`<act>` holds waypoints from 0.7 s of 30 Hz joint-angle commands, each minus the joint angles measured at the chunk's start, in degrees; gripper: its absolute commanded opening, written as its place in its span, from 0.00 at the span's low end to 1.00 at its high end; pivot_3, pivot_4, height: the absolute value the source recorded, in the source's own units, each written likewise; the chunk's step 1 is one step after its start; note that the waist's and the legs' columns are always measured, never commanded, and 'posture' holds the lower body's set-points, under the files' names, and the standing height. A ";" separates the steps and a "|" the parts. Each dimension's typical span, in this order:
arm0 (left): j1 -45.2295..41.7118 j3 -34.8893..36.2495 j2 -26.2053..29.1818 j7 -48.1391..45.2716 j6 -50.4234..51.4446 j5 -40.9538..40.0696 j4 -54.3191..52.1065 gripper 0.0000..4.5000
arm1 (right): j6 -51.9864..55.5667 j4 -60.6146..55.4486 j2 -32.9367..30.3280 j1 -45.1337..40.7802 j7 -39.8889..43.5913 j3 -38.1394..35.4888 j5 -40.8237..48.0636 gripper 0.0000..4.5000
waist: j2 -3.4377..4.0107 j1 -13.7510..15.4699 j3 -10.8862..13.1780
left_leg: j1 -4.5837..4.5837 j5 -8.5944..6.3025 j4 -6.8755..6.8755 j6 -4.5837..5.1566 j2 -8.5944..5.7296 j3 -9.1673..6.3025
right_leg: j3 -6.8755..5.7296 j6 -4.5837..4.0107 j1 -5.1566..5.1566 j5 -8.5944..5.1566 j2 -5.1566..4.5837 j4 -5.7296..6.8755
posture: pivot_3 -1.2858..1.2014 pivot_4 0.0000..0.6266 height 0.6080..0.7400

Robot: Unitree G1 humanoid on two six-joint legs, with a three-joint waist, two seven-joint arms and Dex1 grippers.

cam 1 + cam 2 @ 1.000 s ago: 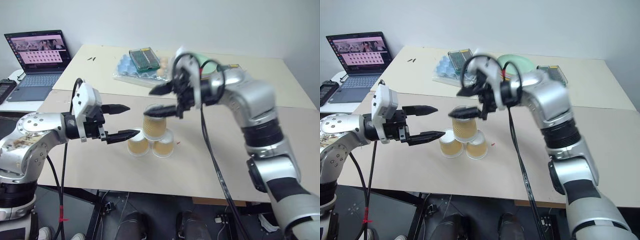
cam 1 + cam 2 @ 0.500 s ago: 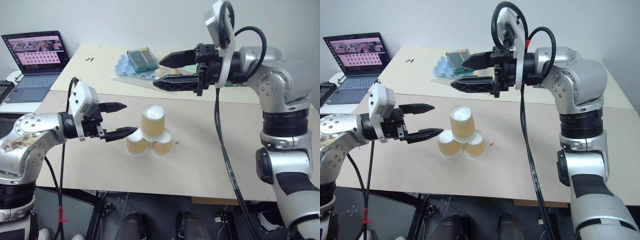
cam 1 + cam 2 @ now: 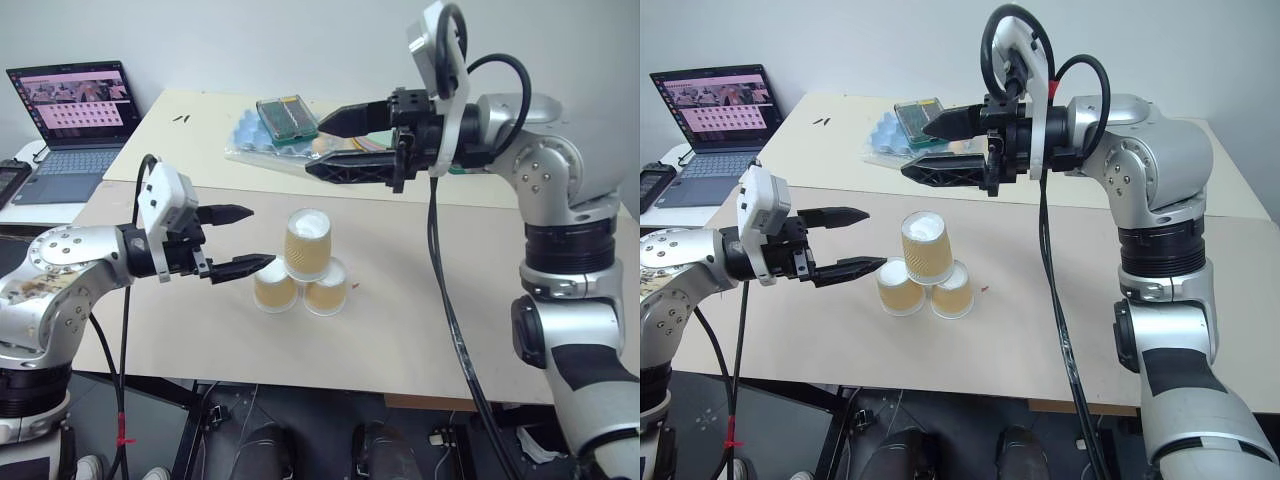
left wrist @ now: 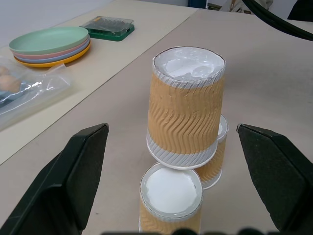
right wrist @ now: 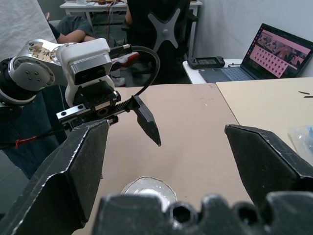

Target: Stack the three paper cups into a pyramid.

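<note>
Three paper cups with tan sides stand upside down as a pyramid on the beige table point(image 3: 420, 320). Two form the bottom row, the left cup point(image 3: 273, 290) and the right cup point(image 3: 327, 288). The top cup point(image 3: 306, 243) rests on both, leaning slightly. My left gripper point(image 3: 258, 237) is open just left of the pyramid, pointing at it and touching nothing. In the left wrist view the top cup point(image 4: 186, 105) stands between that gripper's spread fingers point(image 4: 80, 176). My right gripper point(image 3: 315, 148) hangs open and empty well above and behind the cups, pointing left.
A laptop point(image 3: 75, 120) sits at the far left, with a dark device point(image 3: 10, 180) beside it. On the rear table lie a bagged egg tray point(image 3: 255, 135), a green box point(image 3: 287, 117) and stacked plates point(image 4: 51, 44). A seated person point(image 5: 73, 29) shows beyond the table.
My right gripper, which stood around the top cup a second ago, has lifted up and away. The cup stays on the two lower ones. The left arm has not moved.
</note>
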 commanded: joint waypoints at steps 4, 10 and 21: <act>12.19 9.90 -10.14 16.51 -2.58 3.77 -0.82 1.00 | -6.58 -14.07 -2.80 26.55 -20.93 -3.05 -13.82 0.98 | 0.27 -0.15 -3.73 | -0.31 -0.01 -0.17 -0.03 -0.19 0.00 | -0.16 0.06 -0.20 -0.03 -0.02 -0.13 | 0.52 0.00 0.75; 13.89 10.18 -8.94 14.84 -2.34 2.27 -1.61 1.00 | -7.95 -14.46 -2.57 27.16 -21.61 -2.38 -14.25 0.98 | 0.44 -0.37 -4.82 | 0.08 0.06 0.04 -0.15 -0.10 0.05 | 0.01 -0.03 0.02 0.02 -0.04 -0.04 | 0.52 0.00 0.75; 16.24 18.50 -14.43 30.20 -7.90 8.35 2.28 1.00 | -10.48 -4.70 -2.64 28.36 -37.11 -7.57 -22.43 0.98 | 0.92 -0.38 -5.95 | 0.14 0.10 0.04 -0.21 -0.05 0.04 | 0.06 -0.09 0.01 0.05 0.01 0.01 | 0.52 0.00 0.75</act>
